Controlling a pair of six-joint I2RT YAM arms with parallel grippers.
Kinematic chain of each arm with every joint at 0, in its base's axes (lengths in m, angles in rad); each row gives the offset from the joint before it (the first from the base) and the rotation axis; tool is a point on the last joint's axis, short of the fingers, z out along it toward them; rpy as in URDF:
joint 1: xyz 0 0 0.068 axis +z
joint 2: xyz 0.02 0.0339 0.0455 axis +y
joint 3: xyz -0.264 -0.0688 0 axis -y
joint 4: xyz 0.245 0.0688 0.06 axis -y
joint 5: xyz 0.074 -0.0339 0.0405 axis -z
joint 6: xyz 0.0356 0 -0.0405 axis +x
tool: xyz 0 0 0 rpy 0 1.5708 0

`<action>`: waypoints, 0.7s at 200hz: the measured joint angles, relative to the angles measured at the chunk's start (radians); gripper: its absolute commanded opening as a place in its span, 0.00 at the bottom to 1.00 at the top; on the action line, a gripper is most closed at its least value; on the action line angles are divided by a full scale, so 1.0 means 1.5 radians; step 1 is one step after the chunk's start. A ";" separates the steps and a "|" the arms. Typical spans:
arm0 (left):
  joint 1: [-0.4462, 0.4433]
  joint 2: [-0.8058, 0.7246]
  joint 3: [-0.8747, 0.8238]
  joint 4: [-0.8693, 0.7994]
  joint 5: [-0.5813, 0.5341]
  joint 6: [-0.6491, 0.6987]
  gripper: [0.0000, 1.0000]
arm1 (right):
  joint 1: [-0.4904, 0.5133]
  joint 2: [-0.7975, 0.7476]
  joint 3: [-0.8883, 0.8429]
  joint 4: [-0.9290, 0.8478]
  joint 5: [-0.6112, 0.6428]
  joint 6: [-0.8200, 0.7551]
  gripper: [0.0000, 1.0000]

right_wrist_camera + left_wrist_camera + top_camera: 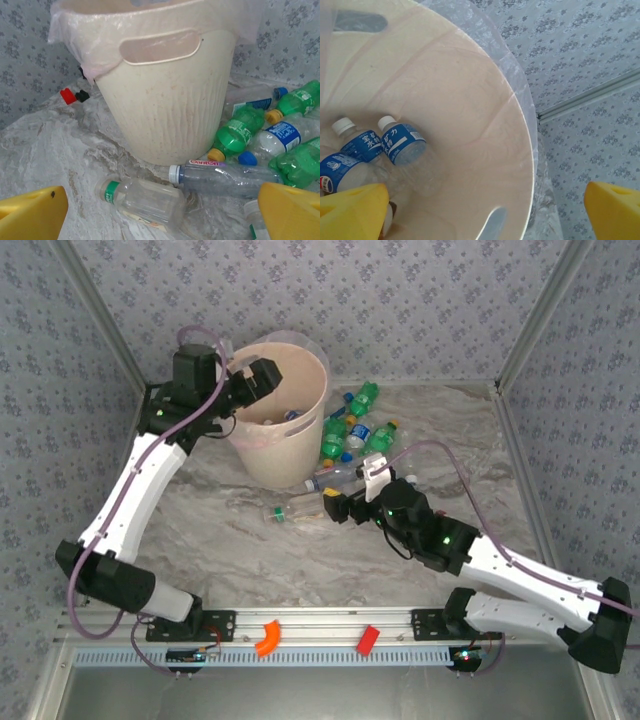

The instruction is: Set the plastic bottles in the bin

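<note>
The pale beige bin (283, 455) stands at the back left with a thin clear liner. My left gripper (262, 380) hovers over its rim, open and empty (485, 215). Inside lie three clear bottles with blue labels (402, 145). My right gripper (338, 506) is well above the table in front of the bin, open (160, 216), with nothing between its fingers. Just ahead of it lies a clear bottle with a green band (142, 200); beside that is a longer clear bottle (225, 177). Green bottles (358, 425) and blue-labelled clear ones (280, 137) are heaped right of the bin.
An orange block (266, 637) and a red block (368, 639) sit on the front rail. Small red and black pieces (70, 95) lie left of the bin. Patterned walls close in the back and both sides. Bare marble table (250, 550) stretches in front of the bin.
</note>
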 measured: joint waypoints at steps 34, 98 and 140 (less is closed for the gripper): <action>-0.014 -0.077 -0.072 0.000 -0.014 0.037 1.00 | -0.006 0.071 0.003 0.014 -0.040 -0.043 0.99; -0.017 -0.244 -0.214 -0.006 -0.088 0.091 1.00 | 0.005 0.260 0.132 -0.069 -0.132 -0.197 1.00; -0.017 -0.335 -0.260 -0.024 -0.140 0.114 1.00 | 0.007 0.345 0.196 -0.134 -0.183 -0.283 1.00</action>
